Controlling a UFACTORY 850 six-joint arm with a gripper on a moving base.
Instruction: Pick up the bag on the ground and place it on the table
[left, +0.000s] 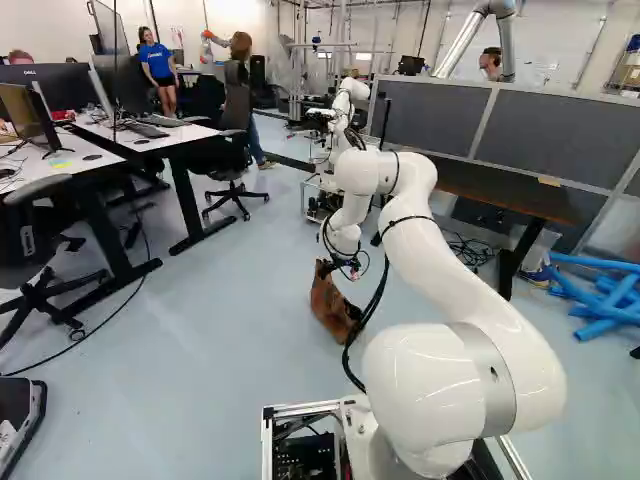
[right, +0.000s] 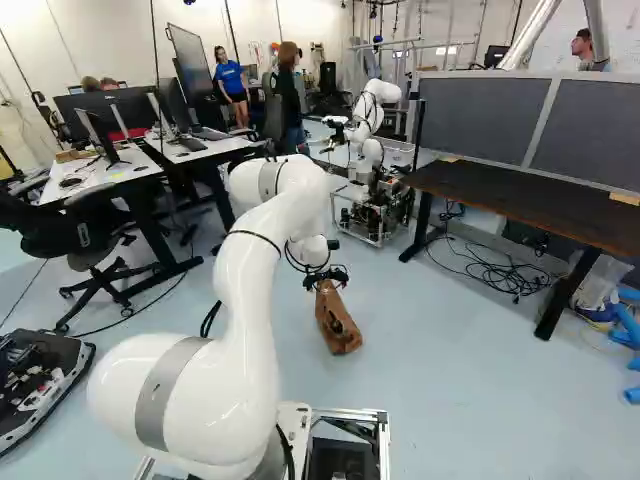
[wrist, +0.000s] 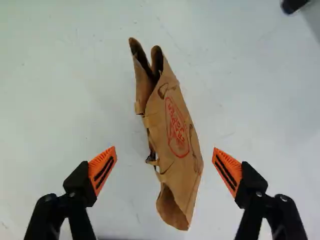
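Looks like crinkly, dull brown paper on the bag (wrist: 182, 165). Shines hard and smooth like plastic on the white arm (left: 440, 265), duller on its gray band (right: 165, 390). Looks like dark wood on the table (right: 520, 195), soft cloth on the gray dividers (left: 430, 120), smooth and slightly shiny on the floor (left: 200, 350).

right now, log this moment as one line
phase: before grasp | paper bag: on floor, not gripped | jaws: open, bag ahead, between their lines | dark table: bag not on it

left/right base: behind arm (left: 465, 275), respective sides, facing ahead-down | shared: arm, bag (right: 333, 312) | wrist: nearer, above bag, seemingly straight down
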